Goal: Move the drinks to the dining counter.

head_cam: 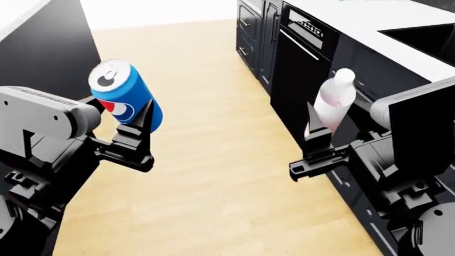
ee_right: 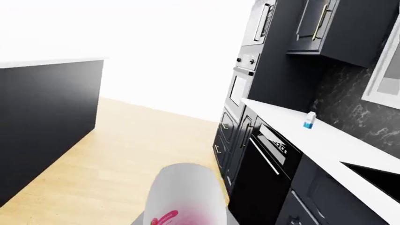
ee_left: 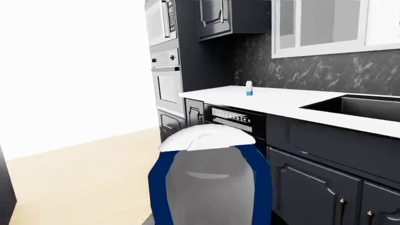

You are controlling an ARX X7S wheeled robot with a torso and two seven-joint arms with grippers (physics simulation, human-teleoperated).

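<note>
My left gripper [head_cam: 133, 118] is shut on the blue cola can [head_cam: 122, 92], held tilted in the air over the wooden floor. The can [ee_left: 209, 180] fills the lower part of the left wrist view. My right gripper [head_cam: 321, 128] is shut on the white bottle [head_cam: 333, 101] with the pink label [ee_right: 184, 197], held upright near the dark cabinets. The small milk carton [ee_left: 248, 88] stands on the white worktop [ee_right: 308, 120] by the wall. The dining counter [ee_right: 50, 62], a white slab with a flat black side [head_cam: 50, 48], lies to my left.
Dark panelled cabinets and an oven front [head_cam: 299, 58] run along my right, under the white worktop [head_cam: 376, 24] with a black sink [ee_left: 362, 105]. A tall oven column [ee_left: 166, 70] closes the far end. Light wooden floor [head_cam: 206, 138] stretches between the two counters.
</note>
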